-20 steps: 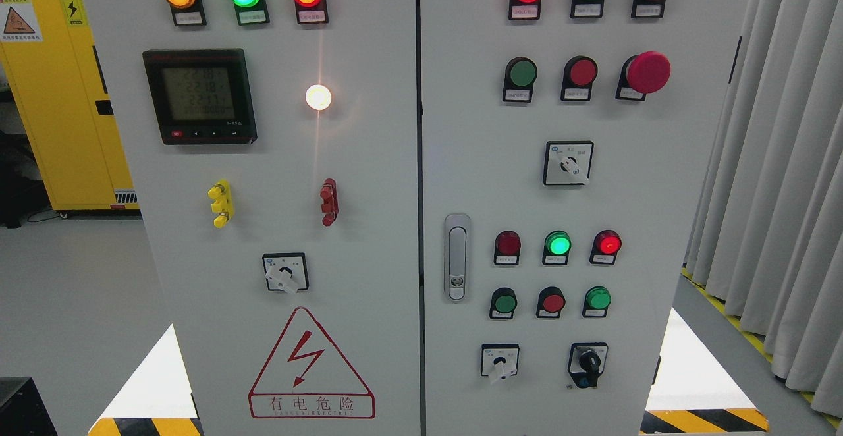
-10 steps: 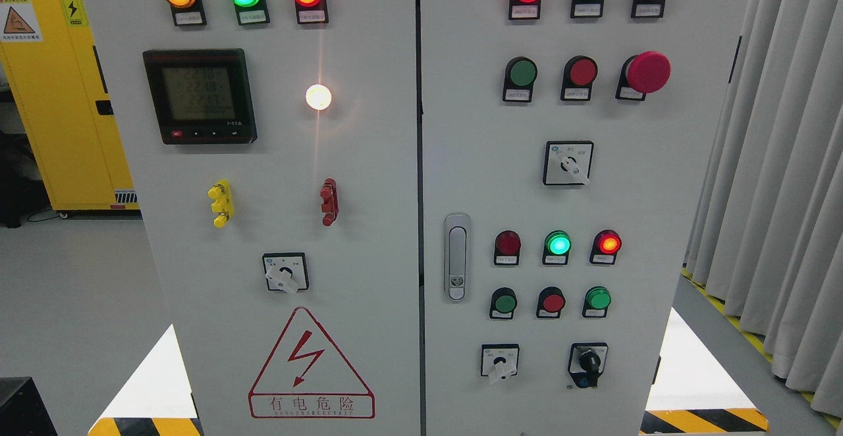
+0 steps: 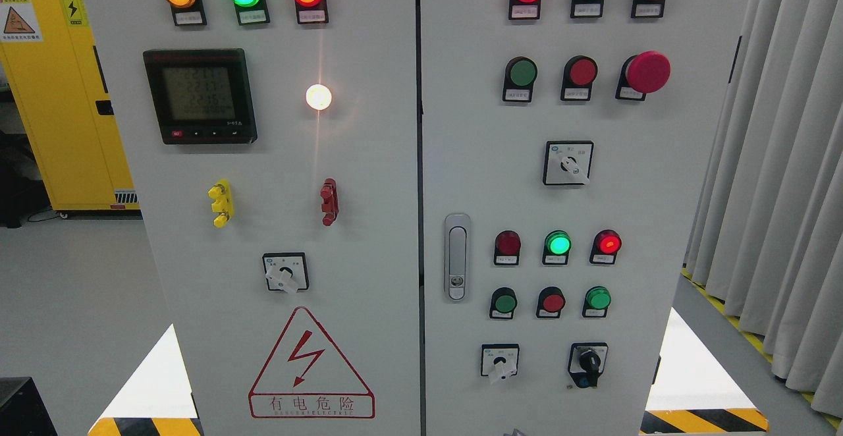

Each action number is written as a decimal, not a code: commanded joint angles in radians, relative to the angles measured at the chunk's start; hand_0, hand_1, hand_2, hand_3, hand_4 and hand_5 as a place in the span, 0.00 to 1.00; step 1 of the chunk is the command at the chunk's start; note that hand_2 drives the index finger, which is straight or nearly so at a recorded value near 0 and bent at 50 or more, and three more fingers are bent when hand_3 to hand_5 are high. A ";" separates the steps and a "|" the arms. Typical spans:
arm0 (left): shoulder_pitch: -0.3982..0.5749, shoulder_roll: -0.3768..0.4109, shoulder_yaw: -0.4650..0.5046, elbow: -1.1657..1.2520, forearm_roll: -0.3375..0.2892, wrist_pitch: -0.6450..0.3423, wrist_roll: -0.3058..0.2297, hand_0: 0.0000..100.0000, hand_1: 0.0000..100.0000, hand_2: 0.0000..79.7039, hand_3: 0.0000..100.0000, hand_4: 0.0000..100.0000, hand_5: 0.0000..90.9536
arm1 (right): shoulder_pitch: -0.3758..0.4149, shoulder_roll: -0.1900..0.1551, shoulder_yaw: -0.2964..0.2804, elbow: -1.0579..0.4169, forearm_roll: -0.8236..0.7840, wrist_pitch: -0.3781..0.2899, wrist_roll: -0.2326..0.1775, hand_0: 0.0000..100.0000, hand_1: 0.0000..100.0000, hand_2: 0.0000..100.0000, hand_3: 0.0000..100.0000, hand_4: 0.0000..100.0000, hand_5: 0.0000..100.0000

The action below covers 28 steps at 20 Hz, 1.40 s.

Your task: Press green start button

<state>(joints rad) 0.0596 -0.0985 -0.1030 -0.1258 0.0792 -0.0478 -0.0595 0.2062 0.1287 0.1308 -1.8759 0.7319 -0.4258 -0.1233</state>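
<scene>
A grey control cabinet point(image 3: 658, 179) with two doors fills the view. On the right door a dark green push button point(image 3: 522, 72) sits in the upper row, left of a red button point(image 3: 583, 71) and a red mushroom button point(image 3: 647, 72). Lower down are two more green buttons point(image 3: 505, 303) point(image 3: 598, 298) with a red one point(image 3: 552, 302) between them. A green lamp point(image 3: 558, 244) above them is lit. A tiny grey tip point(image 3: 514, 432) pokes in at the bottom edge, right of the middle, likely my right hand. My left hand is out of view.
Rotary switches point(image 3: 568, 163) point(image 3: 500, 361) point(image 3: 587, 362) and a door latch point(image 3: 456, 257) sit on the right door. The left door carries a meter point(image 3: 199, 95), lamps and a warning triangle point(image 3: 311, 367). A yellow cabinet point(image 3: 59, 93) stands at the left and grey curtains point(image 3: 784, 179) at the right.
The grey tip at the bottom edge has risen slightly into view. The meter digits flicker. The panel has not changed otherwise.
</scene>
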 commanded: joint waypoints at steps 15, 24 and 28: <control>0.000 0.000 0.000 0.000 0.001 0.000 0.000 0.12 0.56 0.00 0.00 0.00 0.00 | -0.203 0.002 -0.181 -0.019 0.625 0.080 -0.042 0.66 1.00 0.00 0.85 0.88 1.00; 0.000 0.000 0.000 0.000 0.001 0.000 0.000 0.12 0.56 0.00 0.00 0.00 0.00 | -0.316 0.009 -0.162 0.060 0.719 0.105 -0.042 0.70 1.00 0.00 0.85 0.88 1.00; 0.000 0.000 0.000 0.000 0.001 0.000 0.000 0.12 0.56 0.00 0.00 0.00 0.00 | -0.341 0.006 -0.120 0.073 0.722 0.143 -0.041 0.73 1.00 0.00 0.85 0.88 1.00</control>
<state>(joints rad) 0.0596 -0.0984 -0.1029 -0.1257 0.0795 -0.0478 -0.0591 -0.0849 0.1332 -0.0132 -1.8478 1.4189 -0.2985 -0.1693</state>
